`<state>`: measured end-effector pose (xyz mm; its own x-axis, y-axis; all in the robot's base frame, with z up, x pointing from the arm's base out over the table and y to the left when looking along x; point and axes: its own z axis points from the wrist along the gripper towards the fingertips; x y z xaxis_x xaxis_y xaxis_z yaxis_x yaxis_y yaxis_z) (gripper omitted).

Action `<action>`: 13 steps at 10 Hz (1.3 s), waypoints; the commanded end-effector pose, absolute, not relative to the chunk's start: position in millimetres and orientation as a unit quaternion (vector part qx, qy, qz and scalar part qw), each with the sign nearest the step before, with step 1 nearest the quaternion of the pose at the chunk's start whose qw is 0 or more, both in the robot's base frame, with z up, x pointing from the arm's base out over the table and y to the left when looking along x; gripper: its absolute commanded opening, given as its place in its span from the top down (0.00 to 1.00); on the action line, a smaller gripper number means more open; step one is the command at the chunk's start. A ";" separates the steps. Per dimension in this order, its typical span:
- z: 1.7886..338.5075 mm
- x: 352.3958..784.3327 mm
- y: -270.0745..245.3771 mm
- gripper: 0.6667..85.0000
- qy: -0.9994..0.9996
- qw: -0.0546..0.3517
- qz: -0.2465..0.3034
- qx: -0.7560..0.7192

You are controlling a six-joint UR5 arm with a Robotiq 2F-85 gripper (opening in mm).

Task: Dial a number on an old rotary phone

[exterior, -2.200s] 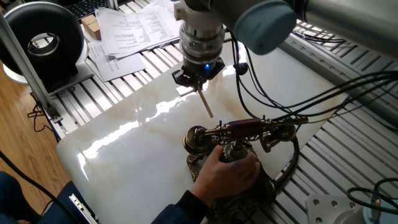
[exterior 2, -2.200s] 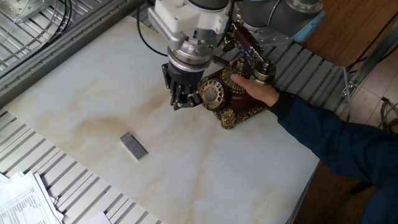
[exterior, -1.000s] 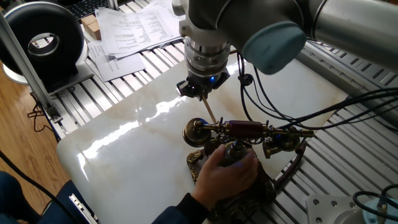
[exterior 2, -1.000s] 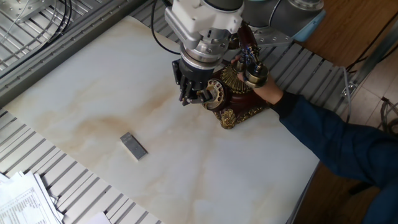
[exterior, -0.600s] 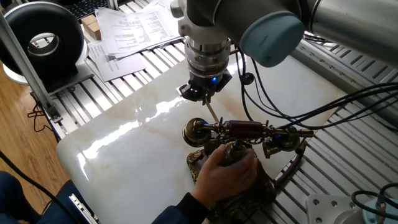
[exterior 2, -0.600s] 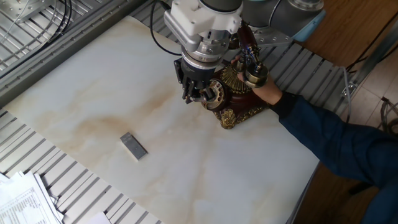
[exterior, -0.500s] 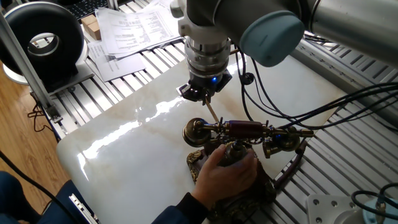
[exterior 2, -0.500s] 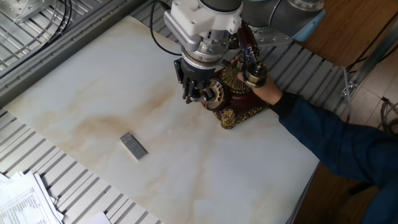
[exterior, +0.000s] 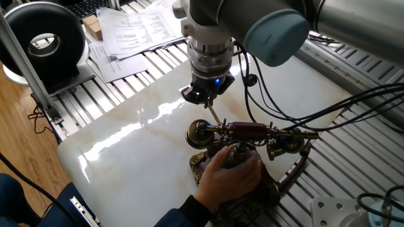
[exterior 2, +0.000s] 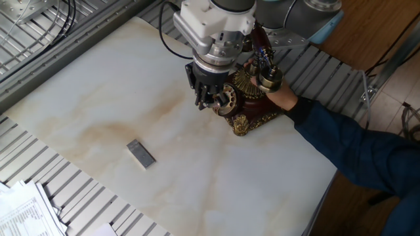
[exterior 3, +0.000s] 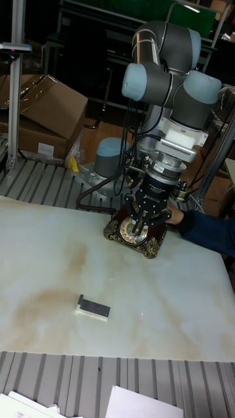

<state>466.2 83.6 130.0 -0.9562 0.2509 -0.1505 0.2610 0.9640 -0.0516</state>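
Observation:
The old rotary phone (exterior: 247, 132), ornate brass with a maroon handset bar, stands at the marble slab's right side, its dial (exterior 2: 225, 99) facing the open slab. My gripper (exterior: 206, 99) hangs just above the dial, shut on a thin pale wooden stick (exterior: 213, 115) that slants down to the dial. In the tall fixed view the gripper (exterior 3: 144, 218) covers part of the dial (exterior 3: 128, 231). A person's hand (exterior: 230, 176) grips the phone's body from behind.
A small grey block (exterior 2: 141, 153) lies on the white marble slab (exterior 2: 98, 98), well apart from the phone. Papers (exterior: 136, 28) and a black round device (exterior: 44, 38) sit beyond the slab. Dark cables (exterior: 303, 107) hang over the phone's far side. The person's blue sleeve (exterior 2: 354, 154) reaches in from the right.
Over two seconds my gripper came down and toward the phone, bringing the stick's tip to the dial. The handset shifted a little. In the last half second almost nothing moved.

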 end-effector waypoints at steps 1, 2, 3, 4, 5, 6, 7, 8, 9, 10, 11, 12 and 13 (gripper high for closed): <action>131.4 452.7 89.8 0.99 0.988 0.071 -0.023 0.135; 129.1 450.2 87.5 0.99 0.988 0.072 -0.024 0.134; 126.6 450.6 82.6 0.99 0.988 0.075 -0.027 0.130; 122.9 450.9 80.0 0.99 0.988 0.078 -0.025 0.129; 120.1 451.8 79.9 0.99 0.988 0.079 -0.025 0.128; 119.0 453.0 79.6 0.99 0.988 0.079 -0.027 0.127; 118.5 451.7 81.3 0.99 0.988 0.078 -0.028 0.129; 118.1 451.3 81.8 0.99 0.988 0.078 -0.029 0.129; 117.7 451.5 81.0 0.99 0.988 0.079 -0.029 0.129; 117.1 452.0 79.0 0.99 0.988 0.081 -0.031 0.127; 115.6 452.0 76.9 0.99 0.988 0.082 -0.031 0.125; 114.7 451.9 75.3 0.99 0.988 0.084 -0.033 0.123; 114.1 452.7 75.4 0.99 0.988 0.084 -0.033 0.123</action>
<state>451.9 75.5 115.6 -0.9563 0.2366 -0.1717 0.2488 0.9671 -0.0529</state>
